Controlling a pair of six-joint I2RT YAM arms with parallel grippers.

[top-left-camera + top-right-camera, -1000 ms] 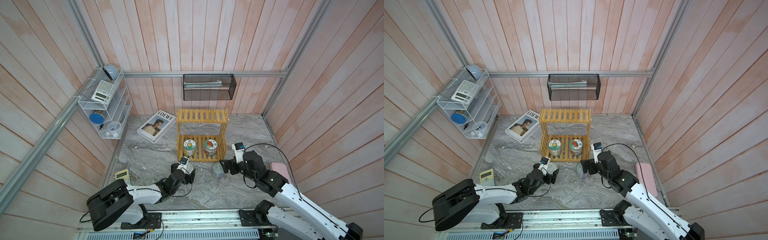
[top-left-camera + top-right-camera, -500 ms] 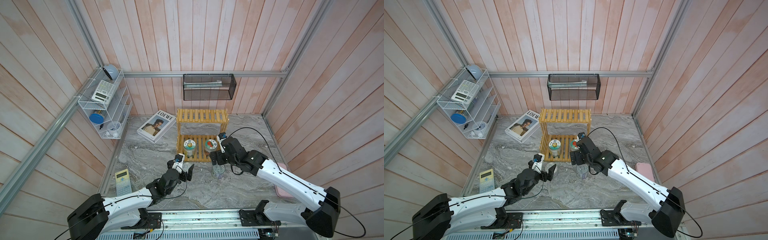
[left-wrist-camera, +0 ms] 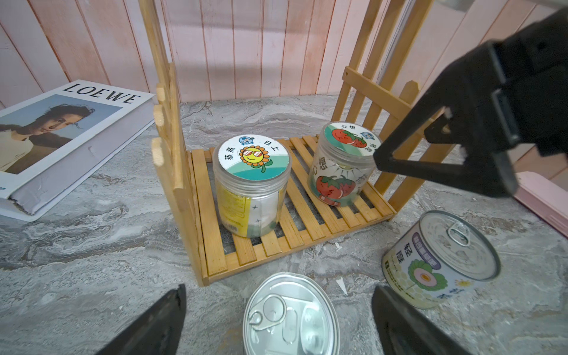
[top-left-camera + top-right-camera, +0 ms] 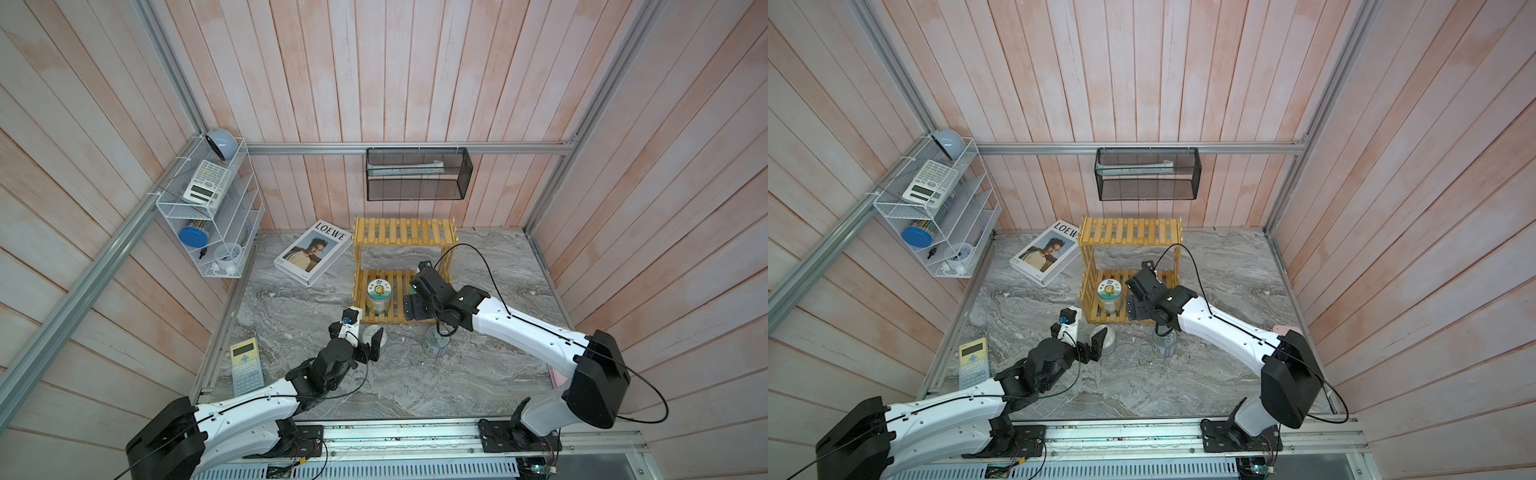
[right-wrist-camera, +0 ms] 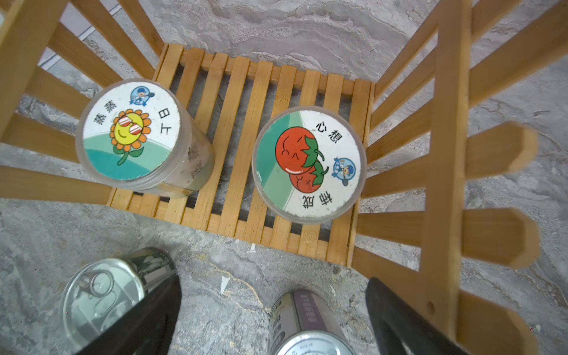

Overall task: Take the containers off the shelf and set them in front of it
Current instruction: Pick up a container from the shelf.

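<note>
Now in hand: fetching the tomato jar (image 5: 309,163) with the right gripper (image 5: 273,279) (my reading; the cans look done). Bring the jaws down either side of the body, below the lid and clear of the shelf's (image 4: 405,232) side slats. Pinch squarely, lift a little, then draw it straight out over the front edge.
marble table (image 4: 291,324): carries everything listed.
shelf: two wooden tiers at the table's back; top tier bare, lower tier holds both jars.
right gripper: released, jaws wide, poised above the tomato jar's near side, grasping nothing.
left gripper (image 3: 279,290): released, jaws wide, raised and backed off from the left can.
tomato jar: lower tier, right end, close to the side slats; upright, long axis vertical, lid facing up.
flower jar (image 4: 379,293): lower tier, left end, apart from its neighbour; likewise upright.
left can (image 3: 290,316): on the table just in front of the shelf; upright, pull-tab up.
right can (image 4: 436,347): same, further right.
</note>
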